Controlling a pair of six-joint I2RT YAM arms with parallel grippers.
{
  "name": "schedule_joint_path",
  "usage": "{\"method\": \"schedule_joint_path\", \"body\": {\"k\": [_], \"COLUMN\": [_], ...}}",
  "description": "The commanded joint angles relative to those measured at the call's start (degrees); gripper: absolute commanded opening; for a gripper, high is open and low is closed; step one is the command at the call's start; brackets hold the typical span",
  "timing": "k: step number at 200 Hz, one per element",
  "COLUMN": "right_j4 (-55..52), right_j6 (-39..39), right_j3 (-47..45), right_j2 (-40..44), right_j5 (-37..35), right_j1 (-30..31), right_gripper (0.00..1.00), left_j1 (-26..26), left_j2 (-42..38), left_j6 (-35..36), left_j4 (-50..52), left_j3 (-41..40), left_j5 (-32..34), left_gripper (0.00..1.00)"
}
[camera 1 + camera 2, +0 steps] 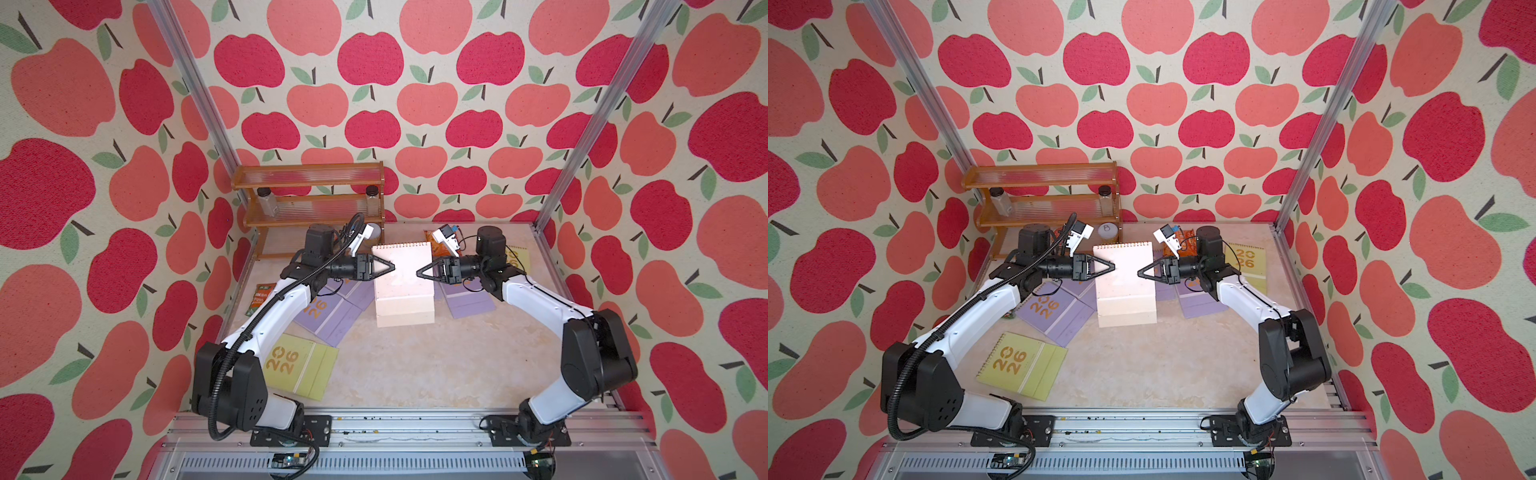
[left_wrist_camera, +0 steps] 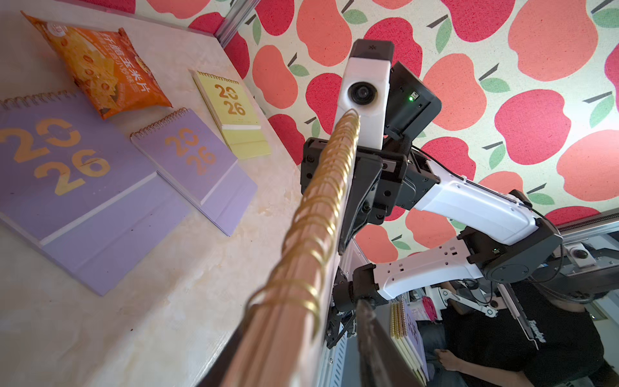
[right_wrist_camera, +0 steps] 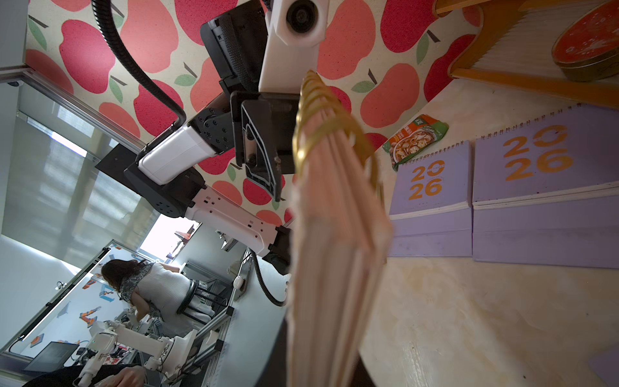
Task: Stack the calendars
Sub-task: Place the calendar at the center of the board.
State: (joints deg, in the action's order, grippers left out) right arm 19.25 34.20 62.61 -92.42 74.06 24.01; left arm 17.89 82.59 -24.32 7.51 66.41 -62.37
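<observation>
The pale peach calendar hangs flat above the middle of the table, its gold spiral at the far edge. My right gripper is shut on its right edge. At the left edge my left gripper has its jaws round the calendar. In the left wrist view one finger lies against the calendar and the other finger stands a little off it. Two overlapping lavender calendars lie under my left arm and another lavender calendar under my right. One yellow-green calendar lies front left, another far right.
A wooden shelf with two jars stands at the back left. A green snack packet lies by the left wall. An orange snack packet lies at the back behind the held calendar. The table's front middle is bare.
</observation>
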Motion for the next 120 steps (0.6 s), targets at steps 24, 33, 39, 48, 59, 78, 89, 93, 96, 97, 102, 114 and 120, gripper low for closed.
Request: {"method": "schedule_joint_path", "body": {"k": [24, 33, 39, 48, 59, 78, 89, 93, 96, 97, 102, 114, 120], "right_j4": [3.03, 1.26, -0.14, -1.84, -2.58, -0.88, 0.89, 2.24, 3.52, 3.92, 5.99, 11.02, 12.95], "right_j6": [0.54, -0.98, -2.1, -3.53, -4.25, -3.92, -3.33, -2.72, -2.1, -1.85, -0.67, 2.17, 3.33], "right_j3": [0.45, 0.54, 0.5, 0.26, -0.69, -3.48, -5.18, -5.99, -6.49, -6.64, -7.52, -9.39, -9.97], "right_j2": [-0.47, 0.02, 0.55, 1.34, 2.34, 4.14, 4.94, 5.19, 5.28, 5.3, 5.39, 4.96, 4.63], "right_j5": [-0.76, -0.81, -0.93, -1.11, -1.43, -1.77, -2.28, -2.42, -2.57, -2.59, -2.77, -3.02, -3.27], "right_j1": [0.0, -0.4, -0.95, -1.65, -2.83, -3.96, -4.0, -3.93, -3.89, -3.89, -3.88, -3.8, -3.8], "right_gripper": [0.34, 0.48, 0.52, 0.54, 0.58, 0.59, 0.6, 0.6, 0.6, 0.6, 0.6, 0.61, 0.61], "left_j1": [-0.16, -0.69, -1.21, -1.94, -2.76, -3.79, -4.09, -4.17, -4.24, -4.26, -4.27, -4.27, -4.24], "left_j2": [0.82, 0.88, 0.91, 1.08, 1.02, 1.14, 1.25, 1.4, 1.42, 1.47, 1.56, 1.86, 2.07], "left_j6": [0.31, 0.48, 0.57, 0.87, 1.25, 1.99, 1.91, 2.01, 1.99, 1.99, 1.87, 0.99, 0.06], "left_j4": [-1.71, -1.5, -1.24, -0.84, -0.3, 0.5, 0.24, 0.14, 0.1, 0.07, -0.22, -1.93, -3.21], "left_j3": [-0.03, 0.58, 1.09, 1.88, 2.88, 4.36, 4.84, 5.01, 5.16, 5.19, 5.3, 5.22, 4.98], "left_j5": [-0.85, -1.62, -2.08, -2.89, -3.52, -4.65, -5.17, -5.42, -5.6, -5.67, -6.1, -7.39, -8.11], "left_gripper": [0.0, 0.0, 0.0, 0.0, 0.0, 0.0, 0.0, 0.0, 0.0, 0.0, 0.0, 0.0, 0.0]}}
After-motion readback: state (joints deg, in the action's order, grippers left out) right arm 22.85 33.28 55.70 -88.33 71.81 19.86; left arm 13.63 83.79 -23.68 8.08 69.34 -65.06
